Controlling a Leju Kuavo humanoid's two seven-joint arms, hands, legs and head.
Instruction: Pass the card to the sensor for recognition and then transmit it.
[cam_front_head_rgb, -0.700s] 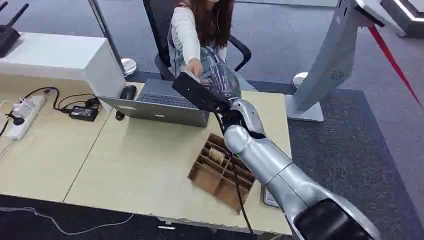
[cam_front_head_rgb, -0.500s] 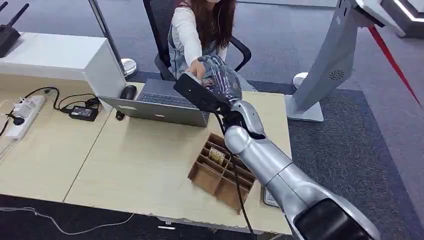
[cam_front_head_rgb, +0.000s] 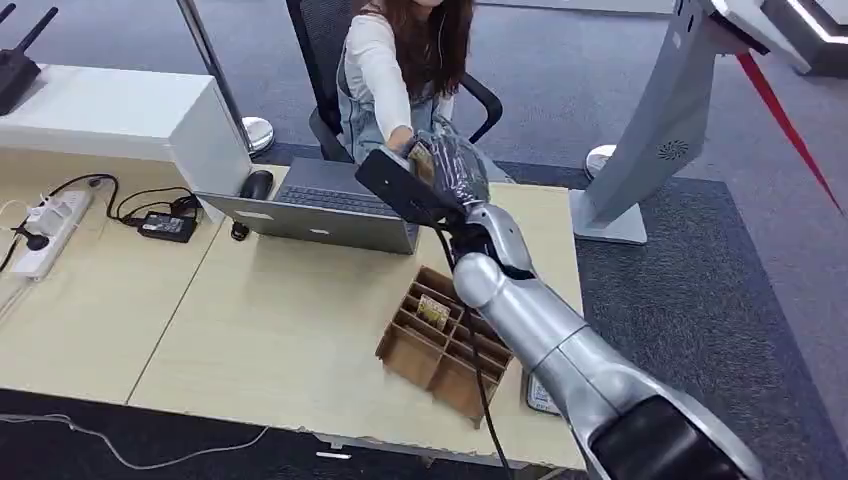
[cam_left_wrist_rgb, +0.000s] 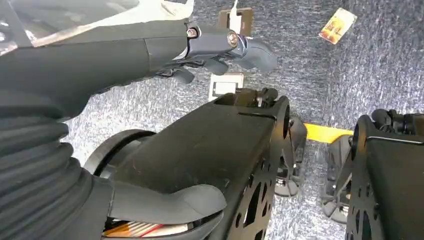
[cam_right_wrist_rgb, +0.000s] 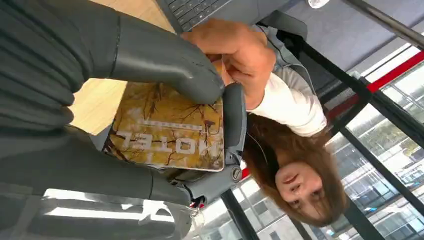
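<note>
The handover step appears to be in hand. The card (cam_right_wrist_rgb: 167, 134) (a yellow one marked HOTEL) is clamped between the thumb and fingers of the right hand (cam_front_head_rgb: 445, 165), which is held out over the laptop (cam_front_head_rgb: 320, 205) on an extended arm — just where the person's hand (cam_right_wrist_rgb: 237, 55) is met. The next move is judged to call for keeping hold of the card and drawing it away from the person, toward the sensor. The left hand (cam_left_wrist_rgb: 220, 47) is hung toward the floor; whether anything is held there cannot be told.
</note>
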